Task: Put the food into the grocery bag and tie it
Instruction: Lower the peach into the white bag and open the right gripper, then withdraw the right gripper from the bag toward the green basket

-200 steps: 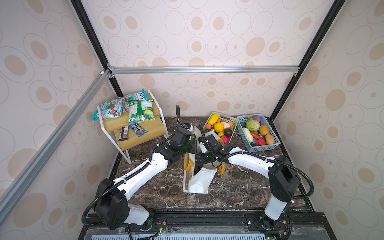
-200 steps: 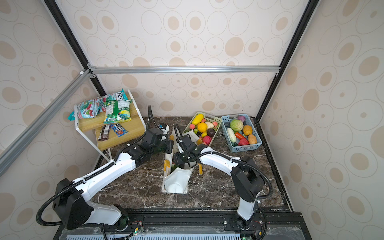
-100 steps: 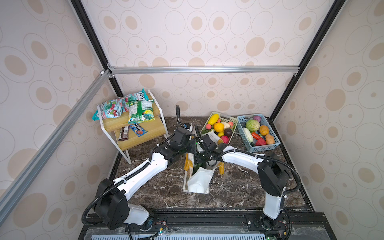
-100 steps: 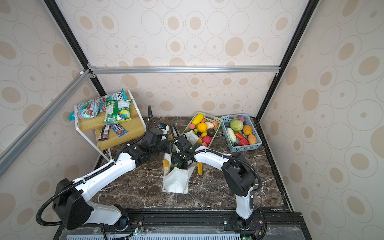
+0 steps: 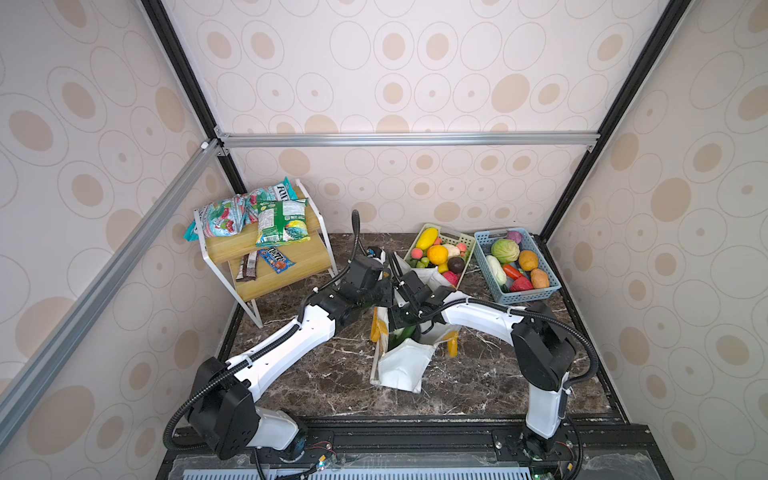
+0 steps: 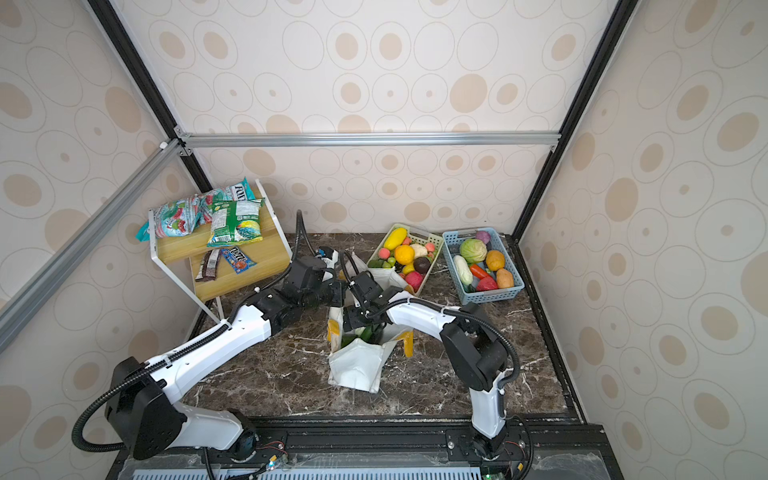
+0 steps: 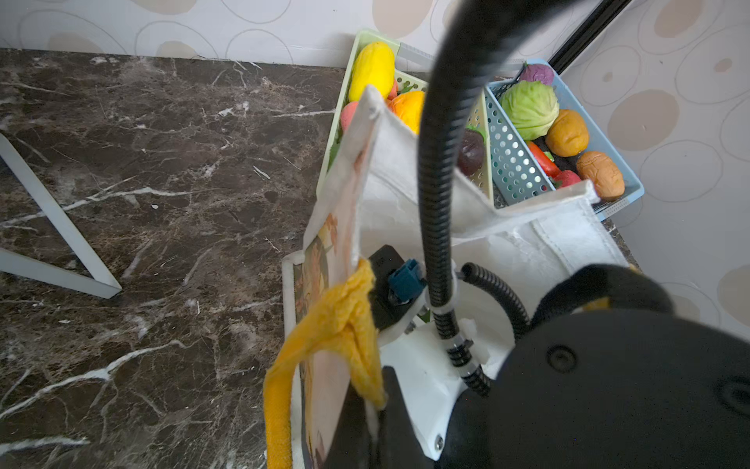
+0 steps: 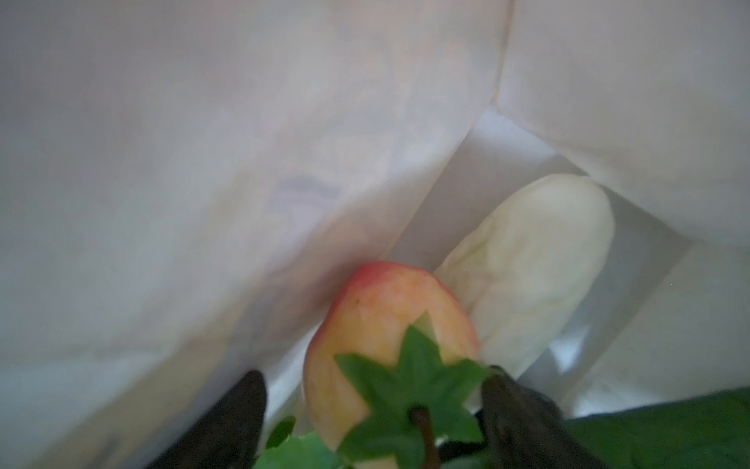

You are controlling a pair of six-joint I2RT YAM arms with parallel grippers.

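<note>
While the left pincer (image 7: 371, 418) is clamped tight on the rim of the large white woven-plastic grocery bag (image 5: 405, 365), right beside its yellow-orange strap handle (image 7: 341, 325), we see the right pincer (image 8: 373, 373) deep inside, jaws spread wide and gripping nothing. A pink-and-yellow toy apple with a green leaf (image 8: 377, 308) lies between them, touching a pale long vegetable (image 8: 531, 264). So we count at least two pieces in, with the bag sitting mid-table (image 5: 316, 374). Plenty is left, we reckon: the green slotted basket (image 5: 466, 240) and the blue slotted basket (image 5: 524, 297) to its right hold heaps of food, and the tying is not yet begun.
</note>
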